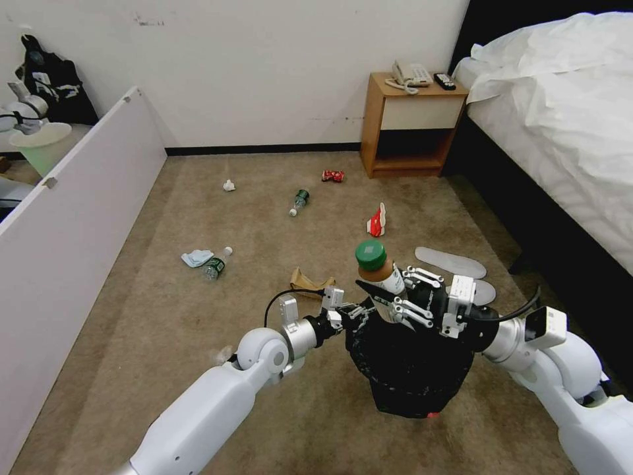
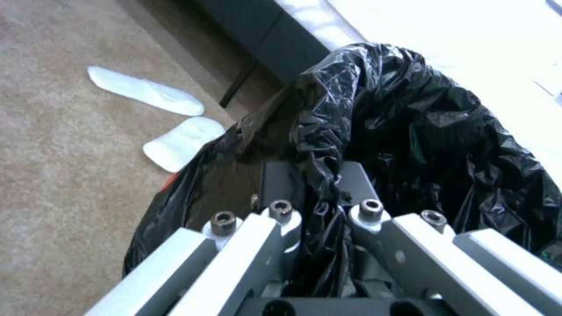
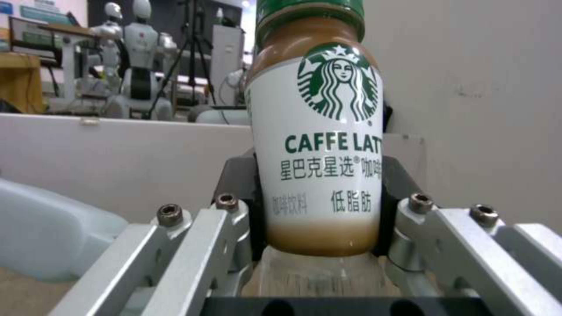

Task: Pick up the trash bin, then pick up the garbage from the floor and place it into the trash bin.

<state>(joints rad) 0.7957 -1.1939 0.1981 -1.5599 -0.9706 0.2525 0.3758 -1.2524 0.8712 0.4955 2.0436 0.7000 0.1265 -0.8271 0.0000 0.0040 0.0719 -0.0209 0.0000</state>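
Note:
My left gripper (image 1: 343,315) is shut on the rim of the trash bin (image 1: 409,369), holding it off the floor (image 1: 198,343); its black bag covers the bin, with a sliver of red at the base. In the left wrist view the fingers (image 2: 281,219) pinch the bag's rim (image 2: 328,131). My right gripper (image 1: 395,298) is opening around a green-capped latte bottle (image 1: 377,269), upright just above the bin's mouth; the right wrist view shows the bottle (image 3: 319,145) between the pads. On the carpet lie a paper wad (image 1: 229,185), a bottle (image 1: 299,201), a red can (image 1: 333,175), a carton (image 1: 377,221), a mask (image 1: 196,257), another bottle (image 1: 214,266), a paper bag (image 1: 308,280) and slippers (image 1: 450,262).
A wooden nightstand (image 1: 409,125) with a phone stands at the back wall. The bed (image 1: 560,119) runs along the right side. A white panel (image 1: 72,198) walls off the left, with a pale bucket (image 1: 43,145) behind it. Open carpet lies ahead and to the left.

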